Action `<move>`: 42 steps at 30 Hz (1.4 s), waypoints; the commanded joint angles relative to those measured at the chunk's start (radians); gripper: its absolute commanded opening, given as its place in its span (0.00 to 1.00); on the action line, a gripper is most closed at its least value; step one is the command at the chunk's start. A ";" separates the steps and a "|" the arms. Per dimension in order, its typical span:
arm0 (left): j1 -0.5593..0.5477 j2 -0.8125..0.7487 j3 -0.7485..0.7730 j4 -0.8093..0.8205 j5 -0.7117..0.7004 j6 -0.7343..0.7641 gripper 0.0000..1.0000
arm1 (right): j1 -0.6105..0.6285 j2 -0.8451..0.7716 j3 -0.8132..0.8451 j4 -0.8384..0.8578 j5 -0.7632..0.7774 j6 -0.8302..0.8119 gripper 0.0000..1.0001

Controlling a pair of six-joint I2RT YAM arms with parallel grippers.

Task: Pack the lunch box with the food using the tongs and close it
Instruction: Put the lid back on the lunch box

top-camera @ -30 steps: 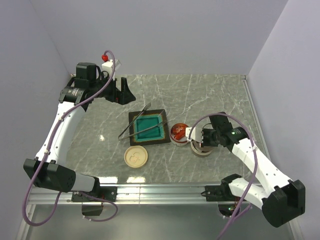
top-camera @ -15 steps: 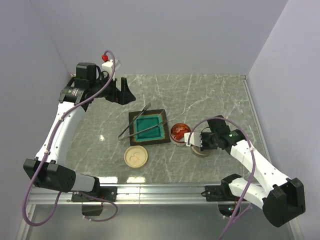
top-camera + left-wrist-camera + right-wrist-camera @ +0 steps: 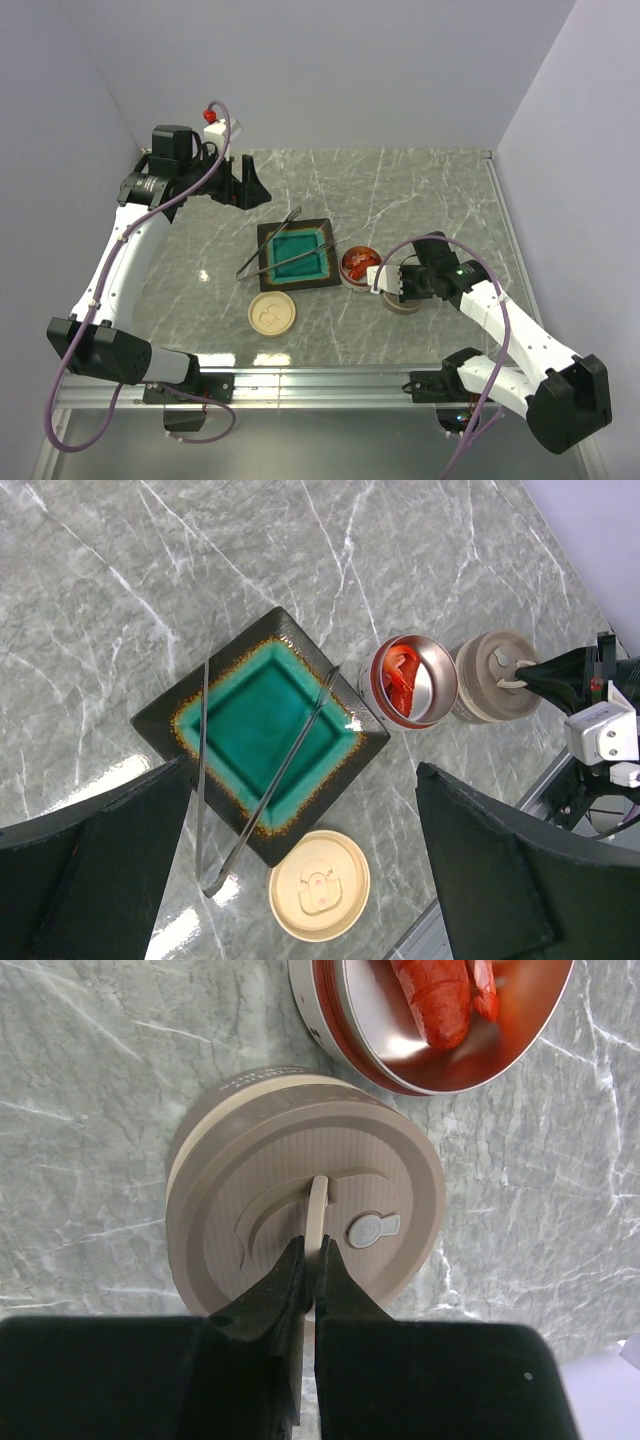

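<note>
Presently the lid-handling step is judged in hand: the right end effector (image 3: 310, 1263) is pinched on the thin upright handle (image 3: 317, 1210) of the round taupe plastic lid (image 3: 240, 1180). The left end effector (image 3: 243, 187) hangs spread above the table (image 3: 430, 190). Red-orange toy food (image 3: 400, 670) lies in the round pink metal bowl (image 3: 441, 685); long silver metal tongs (image 3: 272, 780) rest across the square teal tray (image 3: 372, 736). Next, letting go of the lid is called for.

Left arm (image 3: 118, 255) and right arm (image 3: 520, 330) show white links, black joints, lilac cables (image 3: 228, 135); right pincer (image 3: 308, 1252) is black.
</note>
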 commanded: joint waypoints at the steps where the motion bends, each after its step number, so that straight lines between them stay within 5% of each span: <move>1: 0.005 -0.019 -0.004 0.030 0.026 0.020 0.99 | 0.010 0.000 0.003 0.041 0.011 0.001 0.00; 24: 0.007 -0.024 -0.018 0.030 0.034 0.024 0.99 | 0.013 0.055 0.002 0.009 -0.017 0.018 0.00; 42: 0.007 -0.039 -0.039 0.033 0.043 0.023 0.99 | -0.054 0.269 0.120 -0.157 -0.170 0.069 0.00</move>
